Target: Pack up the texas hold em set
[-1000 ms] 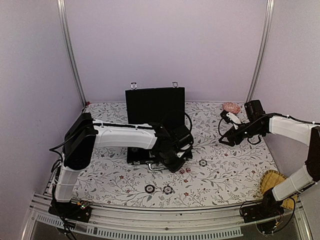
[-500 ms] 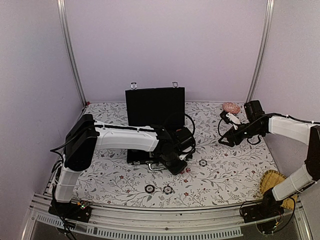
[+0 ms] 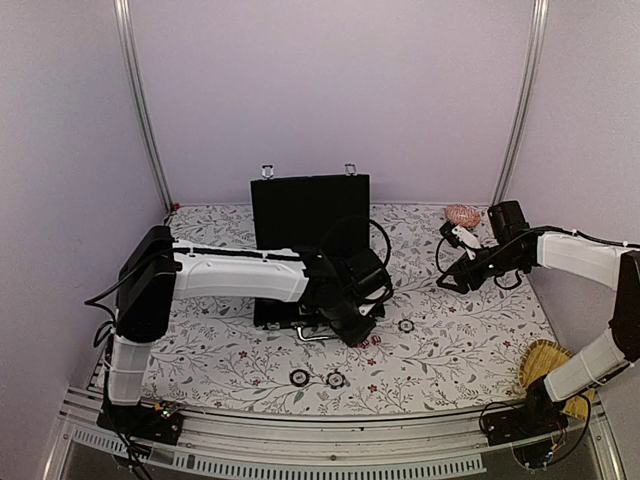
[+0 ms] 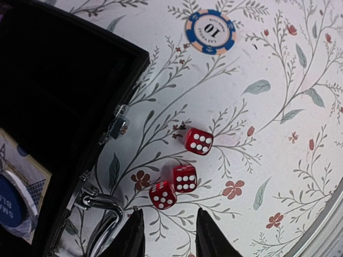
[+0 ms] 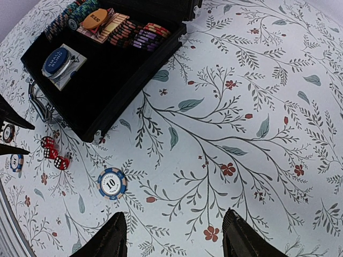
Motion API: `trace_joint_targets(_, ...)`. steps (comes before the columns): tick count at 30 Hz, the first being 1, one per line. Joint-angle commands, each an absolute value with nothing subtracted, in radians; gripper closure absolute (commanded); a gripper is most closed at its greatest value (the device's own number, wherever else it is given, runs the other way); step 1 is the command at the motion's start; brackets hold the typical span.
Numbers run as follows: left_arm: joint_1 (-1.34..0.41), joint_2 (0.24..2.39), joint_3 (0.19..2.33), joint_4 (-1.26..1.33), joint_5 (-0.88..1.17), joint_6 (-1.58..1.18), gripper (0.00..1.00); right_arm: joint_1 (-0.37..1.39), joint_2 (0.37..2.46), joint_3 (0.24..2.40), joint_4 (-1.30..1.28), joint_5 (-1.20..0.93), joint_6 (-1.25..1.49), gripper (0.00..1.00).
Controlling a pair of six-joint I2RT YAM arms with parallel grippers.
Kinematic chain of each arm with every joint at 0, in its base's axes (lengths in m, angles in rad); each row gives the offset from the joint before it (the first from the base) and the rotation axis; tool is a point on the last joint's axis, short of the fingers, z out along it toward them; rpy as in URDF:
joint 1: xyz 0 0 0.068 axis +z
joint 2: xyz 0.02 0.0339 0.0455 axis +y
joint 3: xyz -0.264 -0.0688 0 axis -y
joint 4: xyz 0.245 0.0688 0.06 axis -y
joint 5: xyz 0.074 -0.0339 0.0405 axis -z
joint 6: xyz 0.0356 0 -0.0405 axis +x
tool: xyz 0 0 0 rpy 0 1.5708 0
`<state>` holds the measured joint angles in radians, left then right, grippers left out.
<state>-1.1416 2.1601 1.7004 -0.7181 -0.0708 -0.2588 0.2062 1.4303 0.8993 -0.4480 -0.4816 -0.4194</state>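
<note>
On the bench (image 3: 450, 345) the briefcase (image 3: 310, 212) sits open, ready for pieces. A blue chip (image 4: 210, 32) and three red dice (image 4: 185, 176) lie at its four o'clock. The left jaws are spread beside the dice, likely to pinch one; the right jaws are spread, empty.

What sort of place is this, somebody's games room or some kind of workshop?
Most likely a robot lab test cell, not a home: left arm and right arm bolted to a metal rail, plain walls framed by aluminium posts, and a poker case on a floral table cover.
</note>
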Motion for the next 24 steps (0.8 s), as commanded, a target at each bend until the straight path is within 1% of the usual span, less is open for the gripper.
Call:
trace_joint_targets(1, -1.138, 2.135, 1.683, -0.707, -0.099, -0.259, 0.62, 0.204, 1.447, 0.906, -0.446, -0.496, -0.425, 0.38)
trace_joint_targets(6, -1.137, 2.163, 1.694, -0.71, -0.059, -0.249, 0.6, 0.204, 1.444, 0.906, -0.447, -0.494, -0.425, 0.38)
trace_joint_targets(12, -1.133, 2.196, 1.714, -0.726, -0.062, -0.242, 0.6, 0.204, 1.444, 0.904, -0.448, -0.494, -0.424, 0.38)
trace_joint_targets(19, -1.119, 2.222, 1.723, -0.731, -0.077, -0.248, 0.6, 0.204, 1.447, 0.905, -0.448, -0.495, -0.424, 0.38)
trace_joint_targets(24, -1.116, 2.237, 1.73, -0.73, -0.068, -0.246, 0.63, 0.204, 1.451, 0.906, -0.449, -0.497, -0.425, 0.38)
